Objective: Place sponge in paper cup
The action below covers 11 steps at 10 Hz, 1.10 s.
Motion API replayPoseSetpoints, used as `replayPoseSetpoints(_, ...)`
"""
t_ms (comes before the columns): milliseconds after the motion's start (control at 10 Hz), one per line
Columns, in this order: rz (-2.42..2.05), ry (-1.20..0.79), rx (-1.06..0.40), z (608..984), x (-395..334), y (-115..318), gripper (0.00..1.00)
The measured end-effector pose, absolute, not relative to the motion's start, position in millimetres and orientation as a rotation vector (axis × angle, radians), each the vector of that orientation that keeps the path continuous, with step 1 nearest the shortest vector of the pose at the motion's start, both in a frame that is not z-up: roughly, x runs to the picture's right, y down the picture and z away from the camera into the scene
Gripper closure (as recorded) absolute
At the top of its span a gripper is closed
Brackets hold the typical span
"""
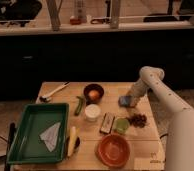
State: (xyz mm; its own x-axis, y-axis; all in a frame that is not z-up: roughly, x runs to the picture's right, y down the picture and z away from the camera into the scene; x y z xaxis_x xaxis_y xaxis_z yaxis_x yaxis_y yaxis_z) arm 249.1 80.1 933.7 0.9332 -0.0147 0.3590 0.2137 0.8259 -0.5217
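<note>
The blue sponge (124,101) lies flat on the wooden table (60,98), right of centre. My gripper (131,100) is at the end of the white arm, down at the sponge's right edge and touching or just over it. The white paper cup (92,112) stands upright near the table's middle, left of and a little nearer than the sponge.
A dark bowl with an orange fruit (93,93) stands behind the cup. A dark bar (107,123), a green item (121,125) and dark berries (137,120) lie in front of the sponge. An orange-red bowl (113,149) and a green tray (38,132) sit nearer.
</note>
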Motion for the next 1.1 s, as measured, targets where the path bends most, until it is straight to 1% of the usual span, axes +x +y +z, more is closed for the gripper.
replayPoseSetpoints(800,-0.269,-0.441,-0.547,898.0,235.2,46.2,1.0)
replayPoseSetpoints(1100,-0.34,-0.494,-0.522,875.1,221.4,31.0,1.0)
